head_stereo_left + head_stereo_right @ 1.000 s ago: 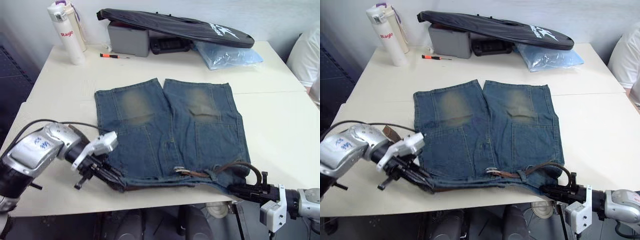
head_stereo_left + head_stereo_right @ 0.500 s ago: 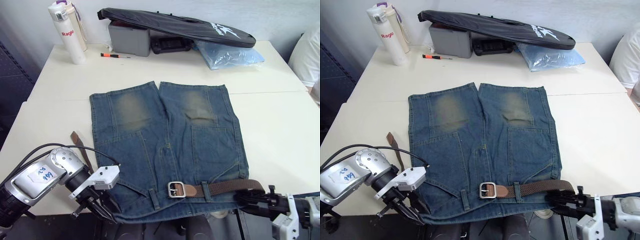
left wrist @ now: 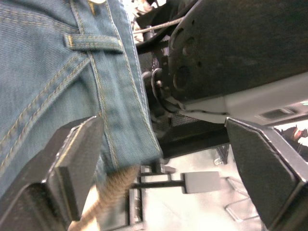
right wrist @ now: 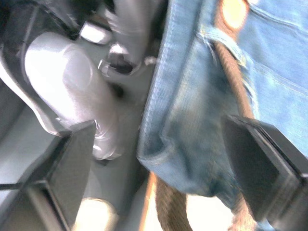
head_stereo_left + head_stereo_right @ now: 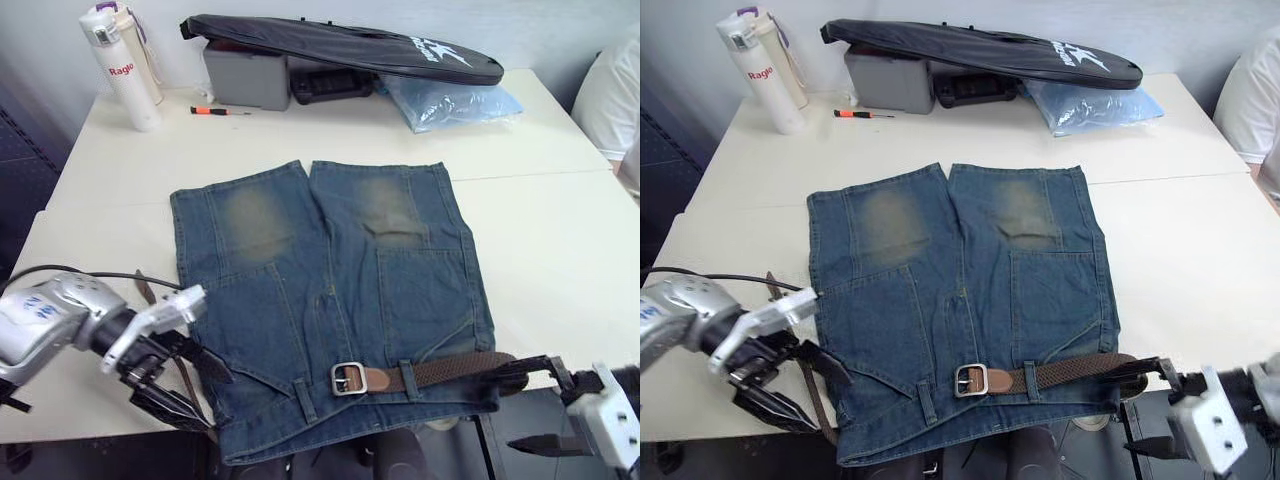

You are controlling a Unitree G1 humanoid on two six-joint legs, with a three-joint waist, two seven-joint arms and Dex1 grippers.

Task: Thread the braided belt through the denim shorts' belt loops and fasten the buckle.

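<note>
The denim shorts (image 5: 330, 260) lie flat on the table, waistband toward the front edge and overhanging it slightly. The braided belt (image 5: 450, 370) runs through belt loops (image 5: 407, 376) along the waistband's right half, with the silver buckle (image 5: 348, 378) near the middle. A brown stretch of the belt (image 5: 812, 385) lies beside the shorts' left edge. My left gripper (image 5: 185, 385) stands open at the waistband's left corner, holding nothing; its wrist view shows a belt loop (image 3: 94, 43) and the braid (image 3: 113, 185). My right gripper (image 5: 548, 405) hangs open just off the waistband's right corner.
At the back of the table (image 5: 560, 250) stand a white bottle (image 5: 115, 65), a grey box (image 5: 245, 80) under a black bag (image 5: 340, 45), a blue plastic bag (image 5: 450, 100) and an orange screwdriver (image 5: 215, 111). A person in white (image 5: 610, 100) is at the right edge.
Both grippers were shut on the waistband's corners a second ago; they have let go and opened. The shorts have settled flat with the buckle face up. The camera has also shifted.
</note>
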